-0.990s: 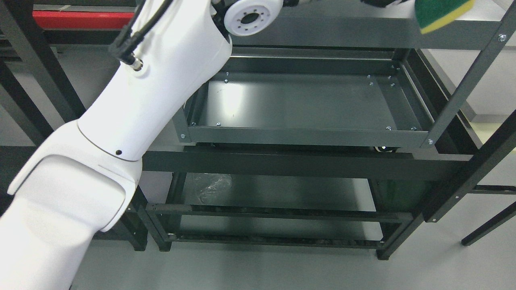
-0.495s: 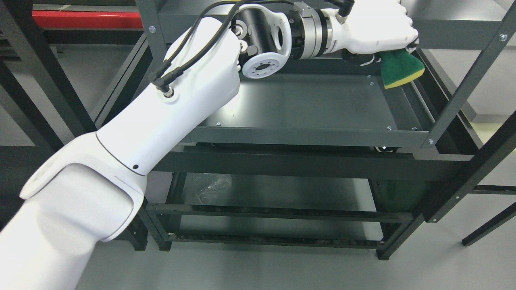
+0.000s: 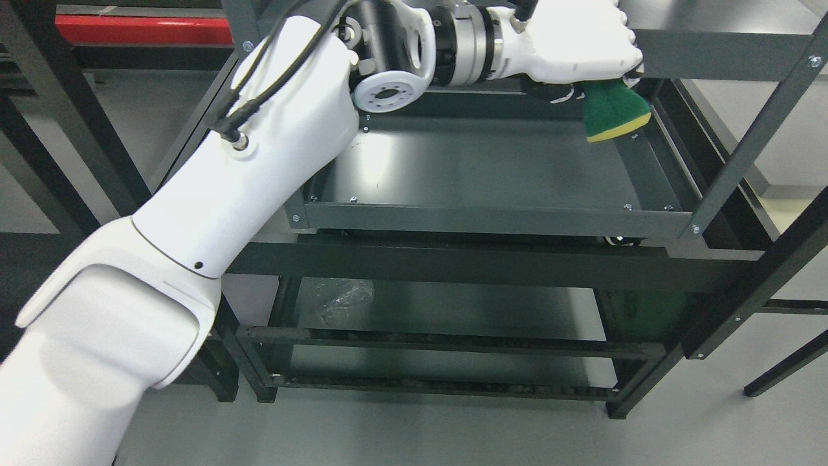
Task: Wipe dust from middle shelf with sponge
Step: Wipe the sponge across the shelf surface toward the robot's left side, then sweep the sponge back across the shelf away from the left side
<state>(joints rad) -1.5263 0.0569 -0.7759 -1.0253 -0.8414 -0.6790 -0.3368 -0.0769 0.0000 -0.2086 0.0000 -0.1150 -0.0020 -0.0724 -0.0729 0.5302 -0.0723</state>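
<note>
The fingers (image 3: 631, 65) of the left hand (image 3: 576, 42) are curled tight around the sponge (image 3: 613, 111), which hangs over the far right corner of the middle shelf (image 3: 491, 165), so I think it should be lowered flat onto the shelf and drawn with even pressure toward the shelf's left side.

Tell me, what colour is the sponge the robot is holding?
The sponge is dark green with a yellow layer along its lower edge, seen in the head view.
</note>
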